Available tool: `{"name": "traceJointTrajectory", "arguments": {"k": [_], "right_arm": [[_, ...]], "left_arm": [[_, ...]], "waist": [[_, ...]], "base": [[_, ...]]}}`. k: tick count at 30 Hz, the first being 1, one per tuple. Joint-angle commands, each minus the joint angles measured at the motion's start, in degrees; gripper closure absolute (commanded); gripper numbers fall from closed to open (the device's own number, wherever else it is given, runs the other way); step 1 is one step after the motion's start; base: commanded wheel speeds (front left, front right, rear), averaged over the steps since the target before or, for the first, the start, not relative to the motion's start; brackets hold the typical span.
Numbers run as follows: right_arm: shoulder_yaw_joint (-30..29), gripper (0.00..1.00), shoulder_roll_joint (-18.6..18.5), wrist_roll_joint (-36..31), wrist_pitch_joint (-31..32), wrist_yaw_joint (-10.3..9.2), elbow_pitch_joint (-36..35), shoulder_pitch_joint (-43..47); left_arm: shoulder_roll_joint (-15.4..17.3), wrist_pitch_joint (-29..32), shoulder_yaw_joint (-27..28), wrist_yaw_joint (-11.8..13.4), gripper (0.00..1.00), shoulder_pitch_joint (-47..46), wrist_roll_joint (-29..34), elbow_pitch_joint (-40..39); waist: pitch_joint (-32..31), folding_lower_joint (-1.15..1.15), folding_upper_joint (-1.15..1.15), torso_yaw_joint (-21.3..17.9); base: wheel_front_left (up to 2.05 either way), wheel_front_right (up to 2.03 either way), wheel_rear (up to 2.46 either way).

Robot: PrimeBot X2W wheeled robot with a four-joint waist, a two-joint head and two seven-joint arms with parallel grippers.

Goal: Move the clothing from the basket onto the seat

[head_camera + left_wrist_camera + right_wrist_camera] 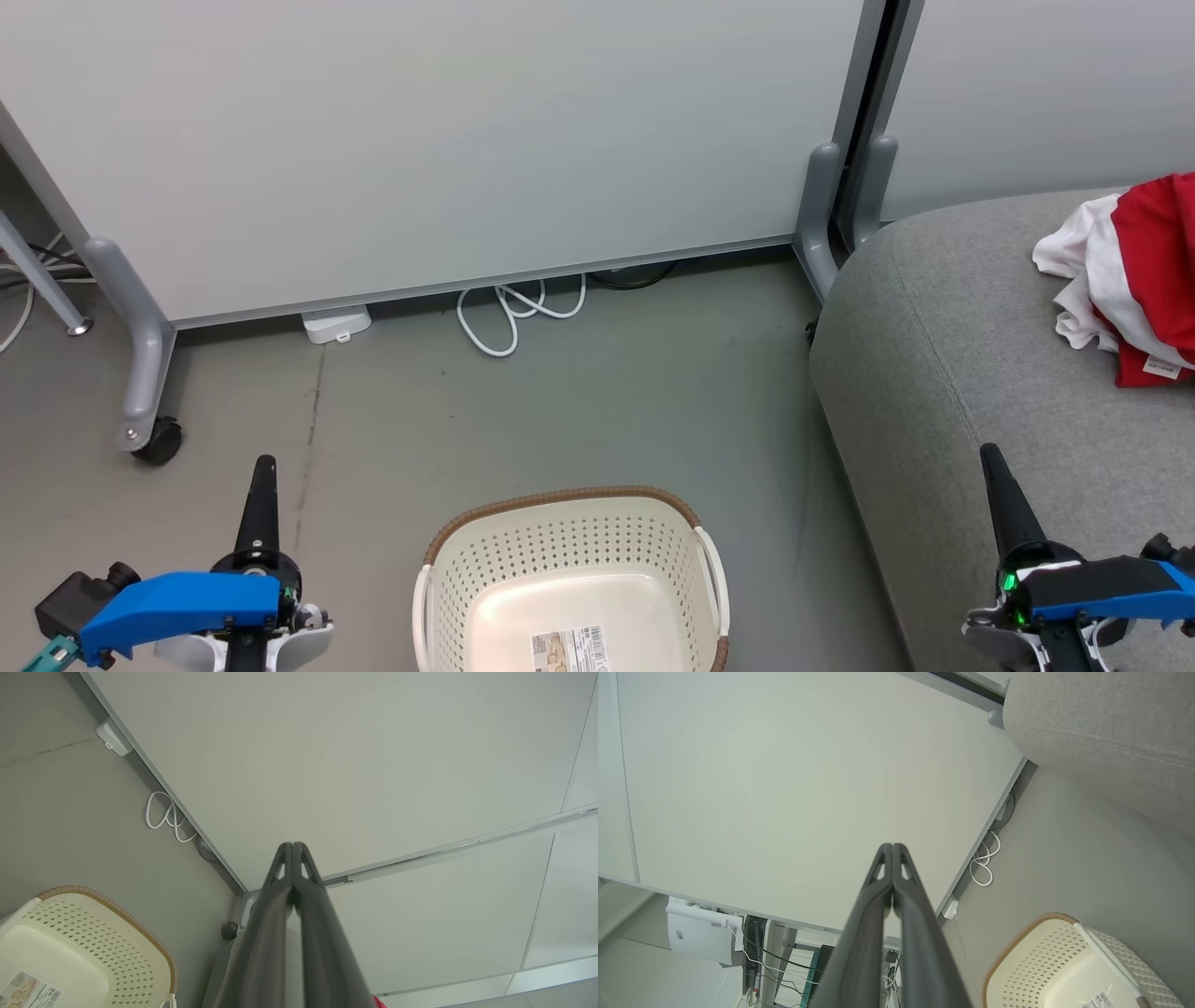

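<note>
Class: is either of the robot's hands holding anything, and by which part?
Nothing is held. The left hand and the right hand are both shut empty; the clothing lies on the seat.

Your L gripper (265,469) sits low left, fingers pressed together, pointing straight up. R gripper (991,459) sits low right in the same pose, tips touching, leaning a bit left, w/ green lights on at the wrist.

floor (607,401) open between basket (560,541) and far partition (420,140) | basket mouth open from above | right: seat (952,373) edge rises beside basket, near part bare, clothing (1144,252) heaped far right | far: cable (509,322) loops on floor | left: castered partition leg (140,355)
</note>
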Motion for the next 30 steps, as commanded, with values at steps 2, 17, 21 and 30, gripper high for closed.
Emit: {"name": "traceJointTrajectory", "arguments": {"k": [2,17,21,30], "right_arm": [[-0.2,1.0,0.04,1.93,0.46,0.02,-0.19,-1.14],[-0.63,1.0,0.06,8.81,2.16,0.02,0.03,-1.47],[-0.73,1.0,0.07,10.68,2.6,0.02,0.09,-1.67],[-1.02,1.0,0.09,14.59,3.62,0.02,0.23,-1.85]], "left_arm": [[0.14,0.45,0.41,-0.41,1.0,-1.34,-1.89,-0.23],[0.14,2.12,0.97,-0.51,1.0,-1.79,-8.71,-0.07],[0.15,2.6,1.11,-0.54,1.0,-1.99,-10.5,-0.02],[0.15,3.61,1.38,-0.59,1.0,-2.32,-14.41,0.08]], "waist": [[-0.01,0.0,0.0,-0.07],[-0.04,-0.01,0.0,-0.48],[-0.04,-0.01,0.0,-0.6],[-0.06,-0.01,0.0,-0.86]], "base": [[0.0,0.0,0.0],[0.0,0.0,0.0],[0.0,0.0,0.0],[0.0,0.0,0.0]]}}
